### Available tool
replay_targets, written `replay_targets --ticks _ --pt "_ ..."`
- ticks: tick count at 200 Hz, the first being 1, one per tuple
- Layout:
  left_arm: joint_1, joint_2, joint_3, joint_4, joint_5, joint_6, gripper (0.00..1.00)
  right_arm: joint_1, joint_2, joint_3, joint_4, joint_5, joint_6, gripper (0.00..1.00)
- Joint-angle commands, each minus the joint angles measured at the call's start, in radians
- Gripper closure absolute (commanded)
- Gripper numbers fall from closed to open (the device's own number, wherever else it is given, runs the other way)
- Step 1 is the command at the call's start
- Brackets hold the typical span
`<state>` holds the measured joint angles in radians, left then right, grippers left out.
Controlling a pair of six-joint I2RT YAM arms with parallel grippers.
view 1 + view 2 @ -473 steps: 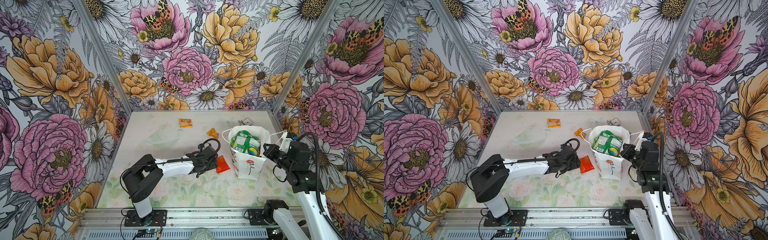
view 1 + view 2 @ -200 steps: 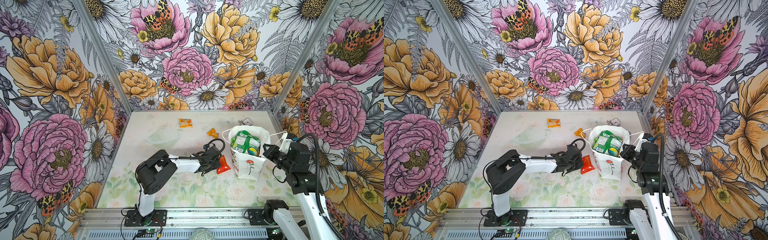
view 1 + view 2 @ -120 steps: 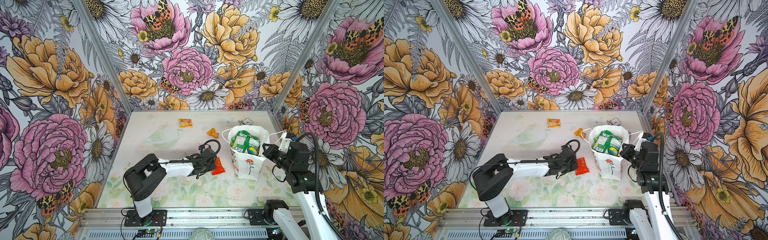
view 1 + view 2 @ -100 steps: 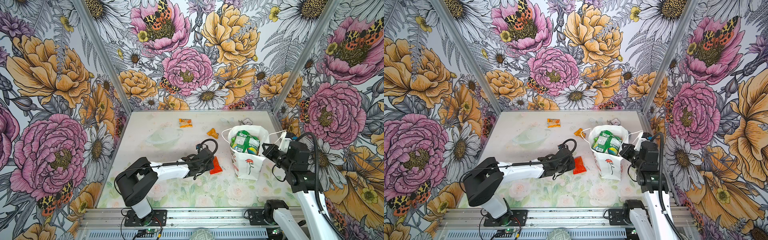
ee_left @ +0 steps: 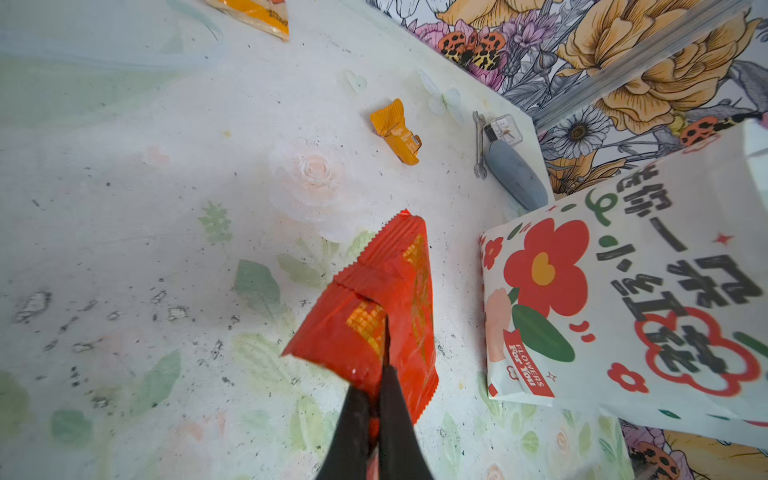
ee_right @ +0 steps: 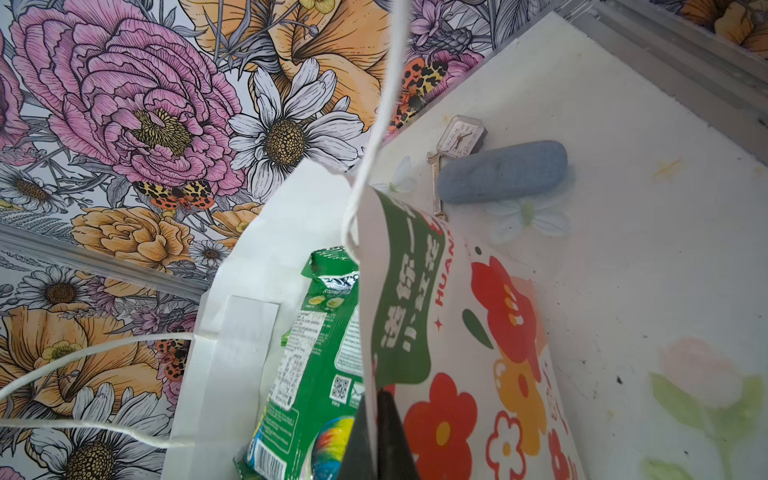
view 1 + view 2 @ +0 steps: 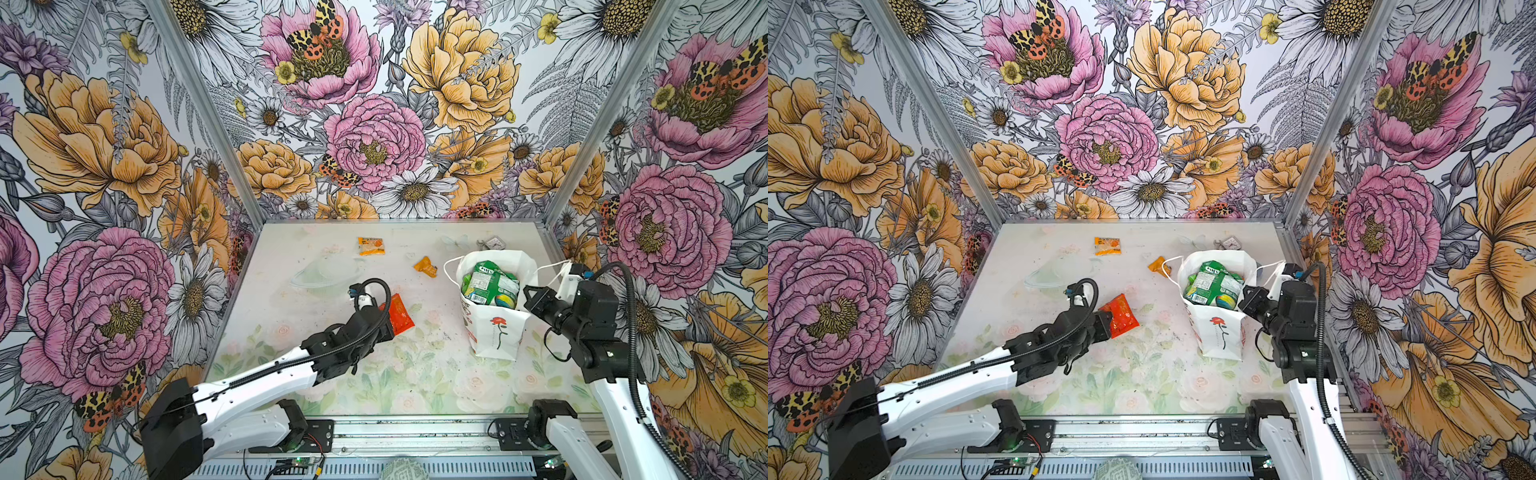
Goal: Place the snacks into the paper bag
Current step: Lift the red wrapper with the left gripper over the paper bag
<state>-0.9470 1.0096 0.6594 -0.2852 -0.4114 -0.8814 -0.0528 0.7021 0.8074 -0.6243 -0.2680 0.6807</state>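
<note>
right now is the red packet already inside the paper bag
No, the red packet is pinched between the left fingers, outside and apart from the paper bag.

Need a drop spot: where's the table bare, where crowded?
Bare: the near strip between the left arm and the paper bag; between the red packet and the bag. Crowded: far right corner behind the bag, with clock, wrench and grey pouch.

Robot lab test cell: floral-print wall panels [image 7: 374, 145], aluminium frame posts [image 7: 208, 112], slotted base rail [image 7: 415, 437] carrying arm mounts [image 7: 309, 432].
</note>
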Motion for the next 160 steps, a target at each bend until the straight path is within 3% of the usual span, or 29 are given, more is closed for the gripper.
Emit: replay_targets --ticks 1,32,65,160 --pt "0.006 -0.138 -0.012 -0.089 -0.123 0.096 1.0 0.001 0.017 0.027 0.0 -0.02 0.016 1.0" --pt "0.028 -0.275 0.034 -0.135 -0.139 0.202 1.0 0.005 0.02 0.017 0.0 -0.022 0.035 1.0" --pt "0.02 -0.274 0.158 -0.134 -0.107 0.286 1.0 0.013 0.022 0.018 -0.003 -0.027 0.051 1.0" --pt "-0.196 0.117 0.593 -0.035 -0.093 0.487 1.0 0.04 0.037 0.02 -0.002 -0.033 0.056 1.0"
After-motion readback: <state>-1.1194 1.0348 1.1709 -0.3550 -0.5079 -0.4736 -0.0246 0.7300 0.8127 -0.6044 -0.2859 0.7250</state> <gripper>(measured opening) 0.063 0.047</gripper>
